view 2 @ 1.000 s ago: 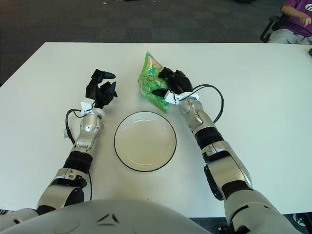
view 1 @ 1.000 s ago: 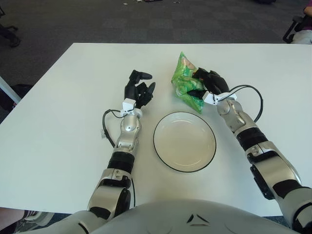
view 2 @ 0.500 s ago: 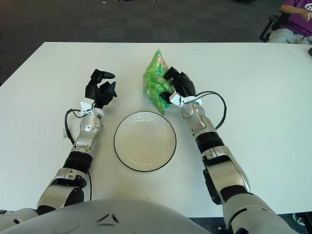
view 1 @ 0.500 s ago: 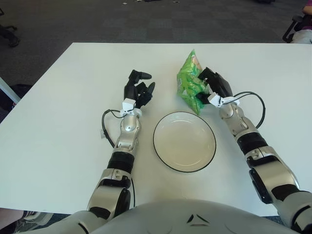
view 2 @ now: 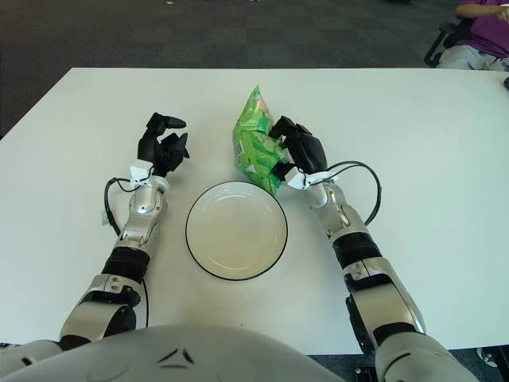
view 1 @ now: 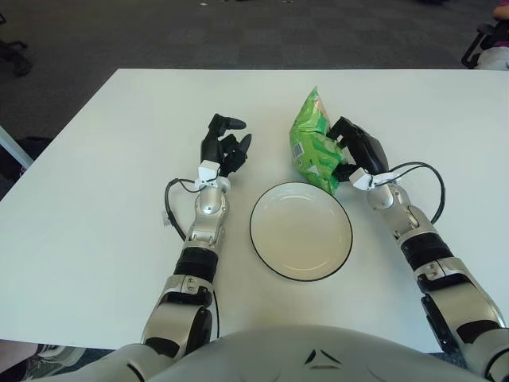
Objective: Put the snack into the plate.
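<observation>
With right robot hand (view 1: 355, 153) clenched around green snack (view 1: 313, 142), carry gently toward 7 o'clock, release low over plate (view 1: 262, 243); left robot hand (view 1: 224, 147) idle, fingers relaxed.

I see a crinkled green snack bag (view 1: 313, 143) standing upright just behind the far right rim of the plate (view 1: 301, 231); it seems lifted off the table, though I can't be sure. The plate is round, white, dark-rimmed and empty, lying flat.
</observation>
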